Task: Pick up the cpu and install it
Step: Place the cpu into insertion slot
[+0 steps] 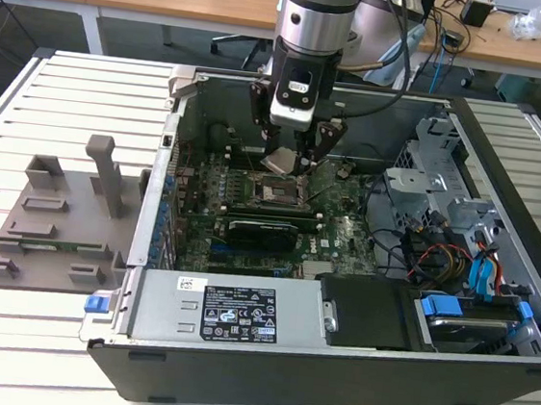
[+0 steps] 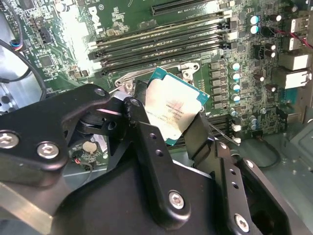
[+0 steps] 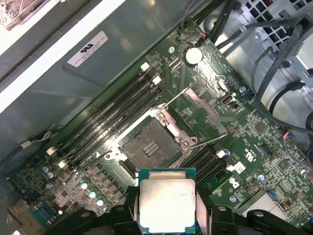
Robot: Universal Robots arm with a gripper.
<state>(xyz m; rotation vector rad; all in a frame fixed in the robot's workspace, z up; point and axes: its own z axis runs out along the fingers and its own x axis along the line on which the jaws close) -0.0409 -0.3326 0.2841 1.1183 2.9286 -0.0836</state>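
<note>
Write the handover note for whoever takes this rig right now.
Claw: shut on the cpu, gripping it by two opposite edges.
Cpu: in the air inside the computer case, close above the motherboard.
Socket: empty, cover frame swung open.
Done: cpu picked up and over the board.
Left: cpu not yet seated in the socket.

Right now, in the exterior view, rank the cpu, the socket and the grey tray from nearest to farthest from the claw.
1. The cpu, held in the claw.
2. The socket, on the motherboard just beneath it.
3. The grey tray, far off at the exterior view's left.
</note>
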